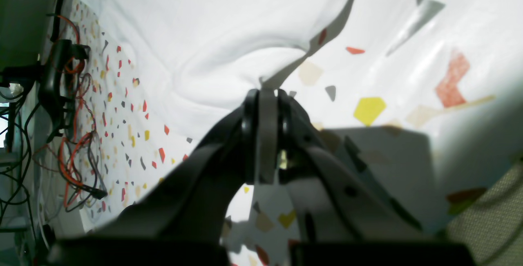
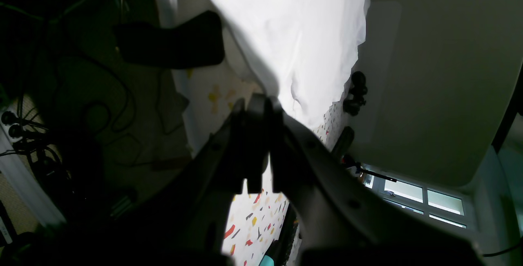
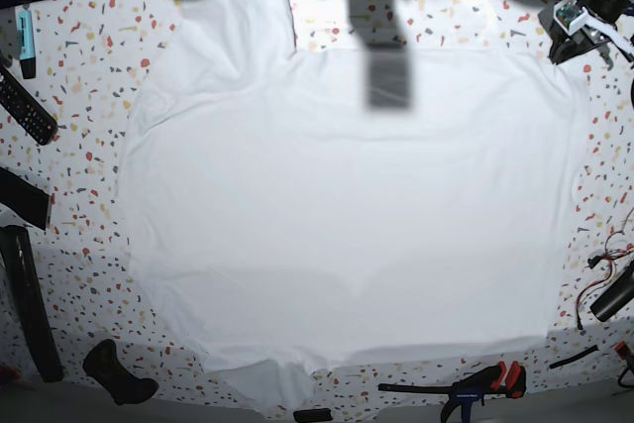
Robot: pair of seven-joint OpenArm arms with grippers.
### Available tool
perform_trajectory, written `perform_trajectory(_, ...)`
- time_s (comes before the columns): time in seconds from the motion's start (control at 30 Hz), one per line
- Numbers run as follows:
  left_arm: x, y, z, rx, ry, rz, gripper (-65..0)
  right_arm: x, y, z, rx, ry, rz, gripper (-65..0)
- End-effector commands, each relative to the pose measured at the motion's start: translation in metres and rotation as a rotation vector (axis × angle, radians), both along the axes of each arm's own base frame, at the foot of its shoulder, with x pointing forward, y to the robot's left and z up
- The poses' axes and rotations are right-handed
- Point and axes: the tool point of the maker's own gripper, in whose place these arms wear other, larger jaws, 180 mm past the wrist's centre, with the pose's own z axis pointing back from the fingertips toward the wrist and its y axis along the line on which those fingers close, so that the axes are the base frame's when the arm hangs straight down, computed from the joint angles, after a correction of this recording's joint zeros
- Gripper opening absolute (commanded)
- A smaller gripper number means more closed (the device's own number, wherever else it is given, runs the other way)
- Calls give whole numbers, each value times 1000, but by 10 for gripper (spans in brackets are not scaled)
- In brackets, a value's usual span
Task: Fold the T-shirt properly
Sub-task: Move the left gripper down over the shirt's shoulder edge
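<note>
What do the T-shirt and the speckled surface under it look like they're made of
T-shirt: looks like soft, matte white knit cloth, probably cotton; it lies limp and gathers into soft wrinkles where the left gripper pinches it.

Speckled surface: a smooth white sheet with red, yellow and grey flecks, terrazzo-patterned. Its slight sheen in the left wrist view suggests laminate or vinyl, but that stays uncertain.

Soft matt cloth T-shirt (creased) on glossy speckled table.
</note>
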Motion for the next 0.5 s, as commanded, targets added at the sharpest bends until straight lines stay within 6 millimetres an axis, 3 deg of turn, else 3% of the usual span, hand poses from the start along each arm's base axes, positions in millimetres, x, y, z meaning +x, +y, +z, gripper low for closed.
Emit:
perform_trajectory(0.0, 2, 3, 7, 0, -17, -9, -650, -1, 3, 8, 25, -21, 9, -650)
perform_trajectory(0.2, 2, 2, 7, 0, -17, -9, -650, 5, -1, 21, 102, -89, -50, -650)
perform_trajectory(0.47, 2, 2, 7, 0, -18, -9, -650, 5, -1, 21, 103, -90, -50, -650)
